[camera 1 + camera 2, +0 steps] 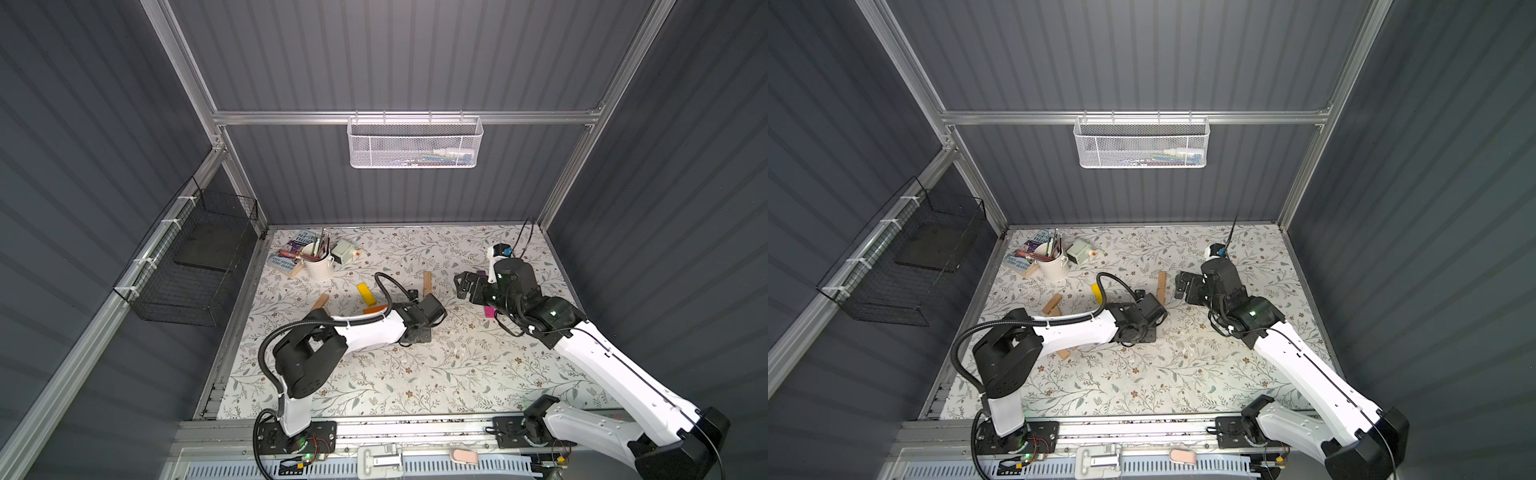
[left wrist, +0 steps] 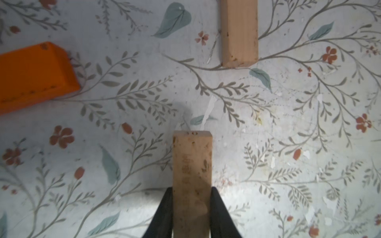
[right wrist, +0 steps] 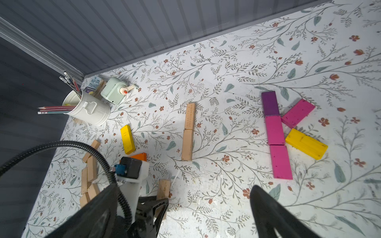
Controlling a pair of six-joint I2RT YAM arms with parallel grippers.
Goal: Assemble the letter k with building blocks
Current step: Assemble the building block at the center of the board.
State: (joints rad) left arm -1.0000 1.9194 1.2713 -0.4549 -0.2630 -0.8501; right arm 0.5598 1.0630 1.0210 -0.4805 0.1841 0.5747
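1. Your left gripper (image 2: 192, 192) was clenched on a tan block (image 2: 192, 162) near the middle of the table (image 1: 415, 386), with a black finger (image 2: 165, 212) pressed to each long side.
2. The free end of the held block pointed at a line of two tan blocks laid end to end. The nearer tan block (image 2: 239, 31) lay apart from it, across bare table and off to one side.
3. I could not tell whether the held block touched the table.
4. An orange block (image 2: 35, 74) lay flat toward the left edge, and a yellow block (image 3: 127, 139) lay just past it toward the far edge.
5. Your right gripper (image 1: 460, 286) hung released over the right half, jaws spread wide and grasping nothing.
6. Toward the right edge lay a coloured K. A purple block (image 3: 270, 103), a middle pink block (image 3: 275, 129) and an end pink block (image 3: 281, 161) formed the stem. A slanted pink block (image 3: 298, 113) and a slanted yellow block (image 3: 306, 143) met the middle one.
7. A heap of tan blocks (image 3: 88, 175) sat near the left edge, and a white cup (image 1: 318, 264) stood in the far left corner.
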